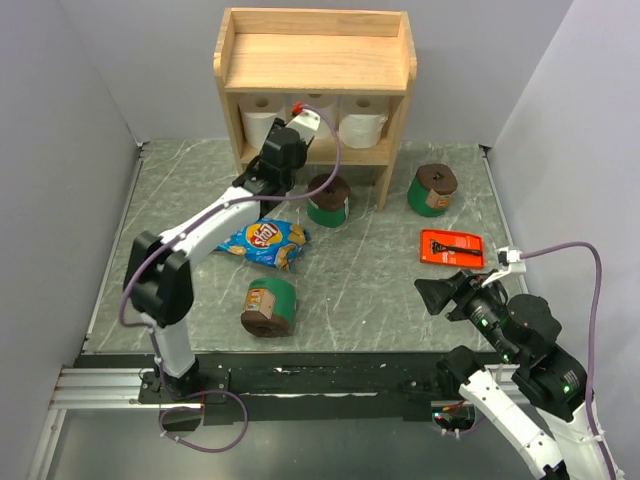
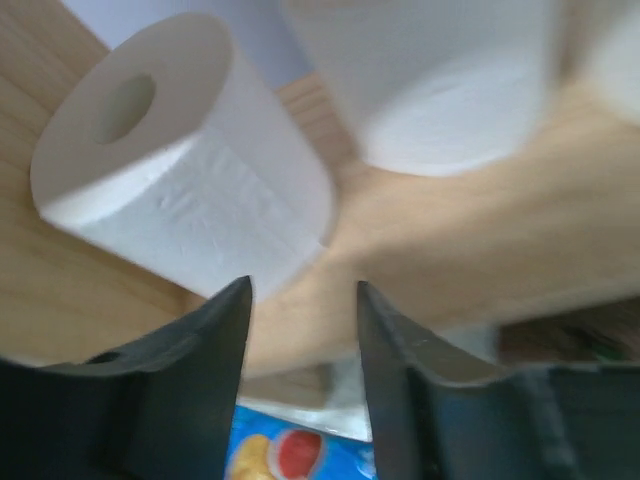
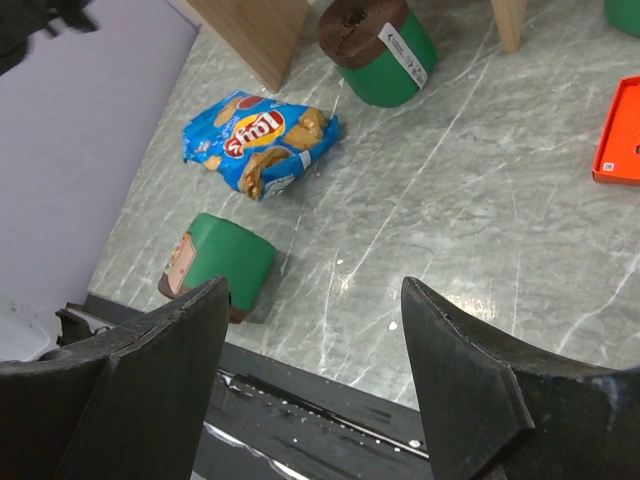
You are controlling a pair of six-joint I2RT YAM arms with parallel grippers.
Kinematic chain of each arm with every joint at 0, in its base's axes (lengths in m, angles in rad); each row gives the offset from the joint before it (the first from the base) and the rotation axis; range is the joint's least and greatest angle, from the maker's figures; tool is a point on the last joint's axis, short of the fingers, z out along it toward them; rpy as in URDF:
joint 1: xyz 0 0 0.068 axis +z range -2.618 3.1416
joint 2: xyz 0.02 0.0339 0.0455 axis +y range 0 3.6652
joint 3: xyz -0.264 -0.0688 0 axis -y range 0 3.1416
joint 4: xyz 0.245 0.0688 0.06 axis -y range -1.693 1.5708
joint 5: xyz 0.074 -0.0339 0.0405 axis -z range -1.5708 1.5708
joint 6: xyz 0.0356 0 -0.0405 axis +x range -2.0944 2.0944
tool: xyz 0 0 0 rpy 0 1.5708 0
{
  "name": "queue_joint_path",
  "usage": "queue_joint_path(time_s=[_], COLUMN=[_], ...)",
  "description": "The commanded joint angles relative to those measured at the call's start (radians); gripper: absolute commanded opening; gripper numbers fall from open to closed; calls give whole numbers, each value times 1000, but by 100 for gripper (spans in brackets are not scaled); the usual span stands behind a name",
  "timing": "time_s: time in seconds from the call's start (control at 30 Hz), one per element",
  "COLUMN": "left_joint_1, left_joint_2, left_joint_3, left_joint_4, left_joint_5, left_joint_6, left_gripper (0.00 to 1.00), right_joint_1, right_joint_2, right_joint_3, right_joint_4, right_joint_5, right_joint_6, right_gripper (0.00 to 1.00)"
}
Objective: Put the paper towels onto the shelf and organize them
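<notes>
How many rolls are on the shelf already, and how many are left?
Three white rolls stand on the lower tier of the shelf. Nothing is in hand: the left fingers are open and empty at that tier, and the right fingers are open too. Three green rolls wait on the table.

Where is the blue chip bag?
In the top view, the blue chip bag lies left of center, between the upright green roll and the tipped green roll.

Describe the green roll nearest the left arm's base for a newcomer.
From the shelf at the back, come forward to the chip bag. The green roll is just nearer than the bag. It alone lies on its side; the other two green rolls stand upright.
</notes>
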Motion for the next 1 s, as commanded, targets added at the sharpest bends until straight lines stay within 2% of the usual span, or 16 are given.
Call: queue_joint_path(time_s=[0.0,0.13,0.17,0.23,0.27,0.33,0.37,0.53,0.6,0.73,0.87,0.97], left_joint_1=[-57,-60,-59,-60,-60,-57,-54,-52,-52,-52,-52,-51], left_joint_2=[-227,-403,-478,-550,-615,-666,-707,-782,-796,-908,-1000,-1045], left_joint_3=[-72,-172,-215,-255,-290,-318,-349,-453,-478,-633,-737,-781], left_joint_4=[-13,-53,-92,-143,-203,-290,-327,-625,-718,-723,-711,-706], left_joint_5=[114,156,148,160,166,169,166,154,165,168,195,225], left_joint_6=[-160,-284,-347,-398,-443,-511,-589,-909,-959,-1024,-1060,-1099], left_gripper=[55,64,71,78,88,99,97,96,96,96,97,96], right_joint_1=[3,0,3,2,3,3,3,3,3,5,5,29], right_joint_2=[55,103,111,129,135,149,151,135,122,118,202,288], right_joint_3=[-1,21,22,15,12,1,-7,-65,-90,-133,-152,-169], right_joint_4=[64,66,77,94,104,109,115,129,138,198,291,438], right_joint_5=[-2,18,18,9,3,-7,-10,-13,-22,-77,-207,-322], right_joint_6=[2,0,0,-3,-3,-5,-5,-9,-8,-8,-8,-37], right_gripper=[76,76,76,76,76,76,76,76,77,76,76,77])
